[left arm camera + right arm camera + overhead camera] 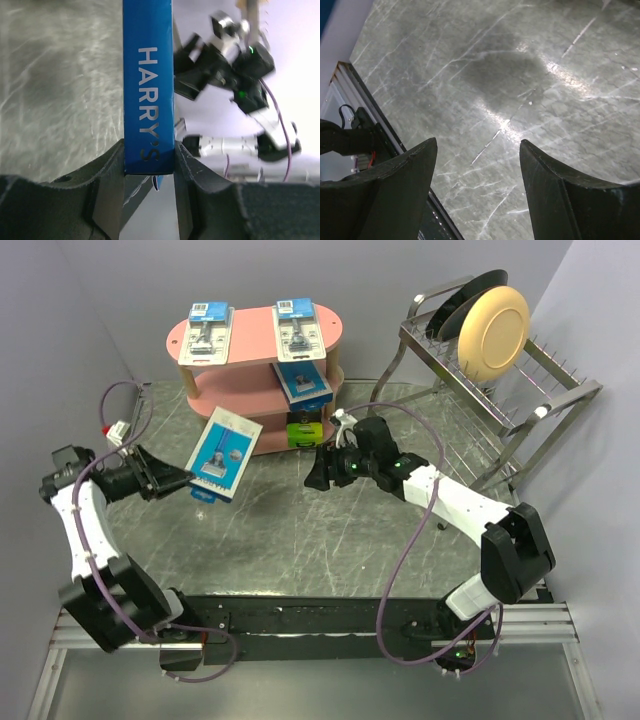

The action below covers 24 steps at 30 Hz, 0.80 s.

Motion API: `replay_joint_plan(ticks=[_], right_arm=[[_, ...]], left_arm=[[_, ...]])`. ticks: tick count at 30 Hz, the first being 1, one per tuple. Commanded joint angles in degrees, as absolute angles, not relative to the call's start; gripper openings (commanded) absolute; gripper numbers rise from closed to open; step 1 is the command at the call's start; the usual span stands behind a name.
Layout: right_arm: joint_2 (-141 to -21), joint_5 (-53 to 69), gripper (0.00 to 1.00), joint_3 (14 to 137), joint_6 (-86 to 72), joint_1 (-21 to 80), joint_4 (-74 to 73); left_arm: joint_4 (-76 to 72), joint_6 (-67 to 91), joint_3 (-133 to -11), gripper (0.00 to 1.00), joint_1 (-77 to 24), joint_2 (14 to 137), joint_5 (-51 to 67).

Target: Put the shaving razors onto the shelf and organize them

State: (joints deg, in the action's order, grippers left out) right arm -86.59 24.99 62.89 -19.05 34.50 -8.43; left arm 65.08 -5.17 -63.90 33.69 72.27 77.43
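The pink shelf (pixel 255 342) stands at the back centre. Two clear blister razor packs (pixel 210 331) (pixel 298 330) lie on its top board. A blue-carded pack (pixel 303 386) lies on the middle tier, and a black box with a lime-green end (pixel 304 426) sits at the bottom tier. My left gripper (pixel 186 480) is shut on another blue-carded pack (pixel 226 455) and holds it in the air, left of the shelf's front. In the left wrist view the pack's blue edge (pixel 148 85) sits clamped between the fingers of the left gripper (pixel 149 152). My right gripper (pixel 320 473) is open and empty over bare table (pixel 477 150).
A silver wire dish rack (pixel 520 405) stands at the back right, holding a cream plate (pixel 495 330) and a black plate (pixel 462 302). A small white camera sits on my left wrist. The marble tabletop (pixel 300 540) stretches in front of the shelf.
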Motion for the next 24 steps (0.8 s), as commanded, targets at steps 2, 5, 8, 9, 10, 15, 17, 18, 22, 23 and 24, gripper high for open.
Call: replay_joint_plan(ticks=[2, 5, 8, 9, 10, 15, 17, 18, 22, 23, 24], right_arm=[[-86.7, 23.6, 0.74, 67.0, -16.5, 36.1, -8.7], [-86.5, 23.6, 0.75, 67.3, -15.8, 36.5, -9.0], [-86.0, 23.4, 0.75, 66.7, -15.5, 36.5, -9.2], [-85.9, 23.2, 0.75, 66.4, -15.6, 36.5, -9.2], [-85.4, 23.2, 0.75, 66.0, -15.4, 36.5, -9.3], [-83.9, 22.8, 0.75, 64.6, -14.9, 36.4, -9.5], [-83.6, 22.7, 0.75, 64.2, -14.5, 36.4, -9.9], [-83.6, 22.7, 0.75, 64.2, -14.2, 36.4, -10.0], [-83.5, 22.7, 0.75, 64.2, -13.5, 36.1, -10.8], [-83.5, 22.7, 0.75, 64.2, -13.3, 36.0, -10.9], [-83.3, 22.7, 0.75, 64.2, -13.2, 36.0, -11.1]], left_arm=[[42.7, 20.7, -57.2, 0.08, 36.9, 70.5, 71.9], [24.0, 36.5, -51.7, 0.09, 36.5, 69.9, 70.1], [4.3, 56.6, -47.7, 0.1, 35.8, 69.7, 68.5], [-0.3, 59.7, -46.9, 0.1, 35.2, 69.7, 67.9], [-6.0, 62.0, -46.5, 0.09, 34.7, 69.9, 67.3], [-0.1, 60.0, -49.3, 0.09, 31.5, 70.6, 66.7], [9.0, 55.5, -50.4, 0.08, 31.5, 70.0, 66.5], [11.1, 54.4, -50.6, 0.08, 31.5, 69.7, 67.0], [17.9, 50.5, -51.4, 0.07, 31.6, 68.3, 68.5], [19.2, 49.3, -51.9, 0.08, 31.6, 68.0, 68.8], [21.1, 48.8, -52.5, 0.07, 31.6, 67.9, 69.5]])
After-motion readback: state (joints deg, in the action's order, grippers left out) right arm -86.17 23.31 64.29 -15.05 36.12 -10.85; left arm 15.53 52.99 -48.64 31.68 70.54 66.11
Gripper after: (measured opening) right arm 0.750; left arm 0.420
